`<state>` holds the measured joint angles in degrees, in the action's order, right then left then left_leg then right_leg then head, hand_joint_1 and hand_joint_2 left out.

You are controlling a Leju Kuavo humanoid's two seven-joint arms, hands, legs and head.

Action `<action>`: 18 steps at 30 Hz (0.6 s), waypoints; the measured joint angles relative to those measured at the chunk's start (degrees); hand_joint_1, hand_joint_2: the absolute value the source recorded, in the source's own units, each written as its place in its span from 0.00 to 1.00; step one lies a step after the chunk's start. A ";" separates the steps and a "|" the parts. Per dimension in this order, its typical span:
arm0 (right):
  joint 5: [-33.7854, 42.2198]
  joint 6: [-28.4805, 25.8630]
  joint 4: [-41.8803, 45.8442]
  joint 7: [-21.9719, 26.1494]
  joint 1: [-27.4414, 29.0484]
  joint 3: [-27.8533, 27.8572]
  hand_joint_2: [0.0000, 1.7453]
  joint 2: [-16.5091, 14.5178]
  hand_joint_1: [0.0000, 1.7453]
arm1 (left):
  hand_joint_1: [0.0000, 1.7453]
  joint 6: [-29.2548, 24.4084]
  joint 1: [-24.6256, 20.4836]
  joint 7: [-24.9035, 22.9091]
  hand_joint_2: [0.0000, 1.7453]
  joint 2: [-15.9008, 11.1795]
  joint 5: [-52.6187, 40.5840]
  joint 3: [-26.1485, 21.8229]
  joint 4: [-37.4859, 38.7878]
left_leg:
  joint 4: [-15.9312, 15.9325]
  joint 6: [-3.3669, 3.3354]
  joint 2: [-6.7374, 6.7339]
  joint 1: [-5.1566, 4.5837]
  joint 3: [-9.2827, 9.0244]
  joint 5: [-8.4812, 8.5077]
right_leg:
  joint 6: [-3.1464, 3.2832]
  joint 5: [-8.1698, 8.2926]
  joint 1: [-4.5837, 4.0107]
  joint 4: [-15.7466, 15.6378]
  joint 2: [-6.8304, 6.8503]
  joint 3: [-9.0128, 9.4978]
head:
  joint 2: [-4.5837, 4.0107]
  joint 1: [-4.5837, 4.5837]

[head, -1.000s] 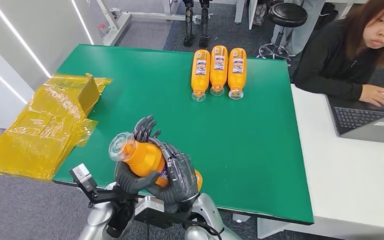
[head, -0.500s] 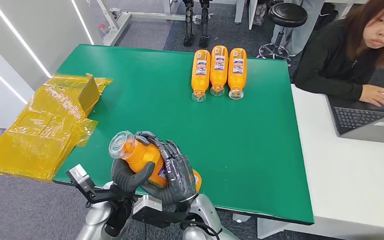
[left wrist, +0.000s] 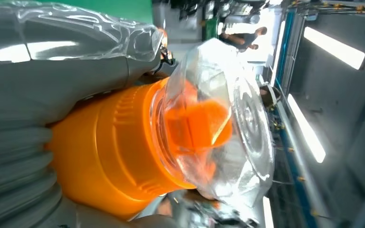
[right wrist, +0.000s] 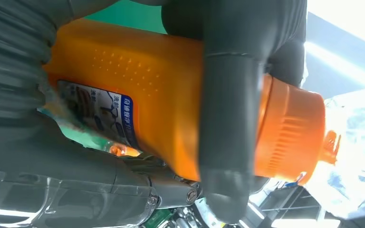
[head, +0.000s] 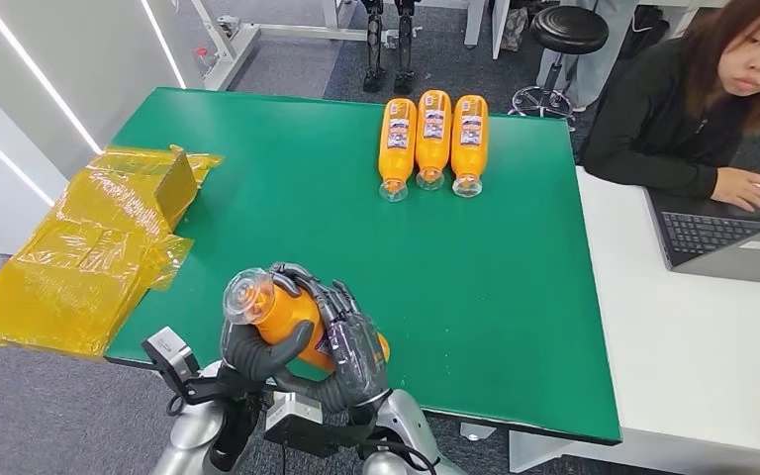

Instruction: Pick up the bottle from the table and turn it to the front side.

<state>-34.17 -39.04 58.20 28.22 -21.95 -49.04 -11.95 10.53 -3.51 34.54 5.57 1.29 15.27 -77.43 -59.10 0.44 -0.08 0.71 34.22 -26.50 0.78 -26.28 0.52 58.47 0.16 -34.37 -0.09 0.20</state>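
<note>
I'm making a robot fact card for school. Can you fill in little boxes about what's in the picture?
Held thing: orange bottle, clear cap pointing up-left
Left hand: grips the bottle from below
Right hand: wraps over the bottle
Table: green table
Far side: three orange bottles lying side by side
Left edge: yellow plastic wrap
Nearby: person at a laptop

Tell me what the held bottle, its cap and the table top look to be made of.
Bottle: likely opaque orange plastic, matte, with moulded dimples and a glossy printed label.
Cap: clear hard plastic, judging by its see-through glare.
Table top: a flat green matte covering, possibly felt or a mat; unclear.
</note>
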 joint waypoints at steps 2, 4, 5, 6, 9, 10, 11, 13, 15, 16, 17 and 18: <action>0.05 -0.05 -0.06 0.39 -0.01 0.11 1.00 -0.13 0.00 | 1.00 -3.11 -0.12 0.81 1.00 -0.13 -4.13 0.03 -0.30 | 0.00 0.00 0.00 0.00 0.00 0.00 | 0.00 0.00 0.00 0.00 0.00 0.00 | 0.00 -0.01; 0.09 -0.07 -0.19 0.56 -0.08 0.21 1.00 -0.29 0.00 | 1.00 -7.89 -0.51 1.74 1.00 -0.56 -10.42 0.07 -0.71 | 0.00 0.00 0.00 0.00 0.00 0.00 | 0.00 0.00 0.00 0.00 -0.01 0.00 | 0.00 -0.01; 0.11 -0.07 -0.30 0.87 -0.09 0.25 1.00 -0.36 0.00 | 1.00 -10.52 -0.87 2.14 1.00 -0.92 -13.70 0.09 -0.97 | 0.00 0.00 0.00 0.00 -0.01 0.00 | 0.00 0.00 0.00 0.00 -0.01 0.00 | 0.00 -0.01; 0.13 -0.07 -0.40 1.39 -0.02 0.27 1.00 -0.41 0.00 | 1.00 -12.98 -1.41 2.40 1.00 -1.33 -16.44 0.03 -1.20 | 0.00 0.01 0.00 0.01 0.00 0.01 | 0.00 0.00 0.00 0.01 0.00 0.00 | 0.00 -0.02; 0.20 -0.08 -0.73 3.82 0.40 0.51 1.00 -0.44 0.00 | 1.00 -18.56 -3.83 2.73 1.00 -2.69 -21.20 -0.80 -1.51 | 0.00 0.04 0.01 0.03 0.00 0.03 | 0.01 0.01 -0.01 0.04 0.01 0.00 | 0.00 -0.01; 0.22 -0.09 -0.83 4.56 0.50 0.67 1.00 -0.44 0.00 | 1.00 -19.95 -4.68 2.88 1.00 -3.14 -22.33 -1.18 -1.52 | 0.00 0.05 0.01 0.03 0.00 0.03 | 0.02 0.01 -0.01 0.05 0.01 0.00 | 0.00 -0.01; 0.18 -0.09 -0.91 5.15 0.58 0.80 1.00 -0.44 0.00 | 1.00 -21.15 -5.45 3.04 1.00 -3.54 -23.34 -1.50 -1.51 | 0.00 0.05 0.01 0.03 -0.01 0.03 | 0.02 0.01 -0.01 0.06 0.01 -0.01 | 0.00 -0.02; 0.10 -0.09 -0.99 5.89 0.68 0.97 1.00 -0.43 0.00 | 1.00 -23.02 -6.65 3.32 1.00 -4.25 -25.32 -1.89 -1.49 | 0.00 0.05 0.01 0.03 -0.01 0.04 | 0.02 0.02 -0.02 0.07 0.00 -0.01 | 0.00 0.00; 0.12 -0.09 -1.03 6.22 0.74 1.04 1.00 -0.42 0.00 | 1.00 -24.52 -7.83 3.40 1.00 -4.95 -27.18 -2.01 -1.33 | 0.00 0.05 0.01 0.03 0.00 0.04 | 0.03 0.02 -0.02 0.07 0.00 -0.02 | 0.00 0.01; 0.17 -0.09 -1.05 6.29 0.76 1.08 1.00 -0.42 0.00 | 1.00 -25.23 -8.43 3.41 1.00 -5.29 -27.96 -2.01 -1.24 | 0.00 0.05 0.00 0.03 0.00 0.04 | 0.03 0.02 -0.01 0.07 0.00 -0.02 | 0.00 0.01; 0.21 -0.09 -1.06 6.32 0.77 1.11 1.00 -0.42 0.00 | 1.00 -25.96 -9.01 3.40 1.00 -5.61 -28.60 -2.01 -1.14 | 0.00 0.05 0.00 0.02 0.00 0.04 | 0.03 0.02 -0.01 0.07 0.00 -0.02 | 0.00 0.00; 0.24 -0.09 -1.07 6.28 0.77 1.13 1.00 -0.42 0.00 | 1.00 -26.58 -9.43 3.37 1.00 -5.86 -29.06 -2.01 -1.09 | 0.00 0.05 0.00 0.02 0.00 0.04 | 0.03 0.02 -0.01 0.07 -0.01 -0.02 | 0.00 0.01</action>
<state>-33.93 -39.12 57.14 34.50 -21.18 -47.92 -12.37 -16.05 -12.94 37.91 -0.29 -27.77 13.27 -78.52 -59.10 0.49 -0.08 0.73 34.22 -26.46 0.81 -26.26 0.51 58.54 0.15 -34.39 -0.09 0.20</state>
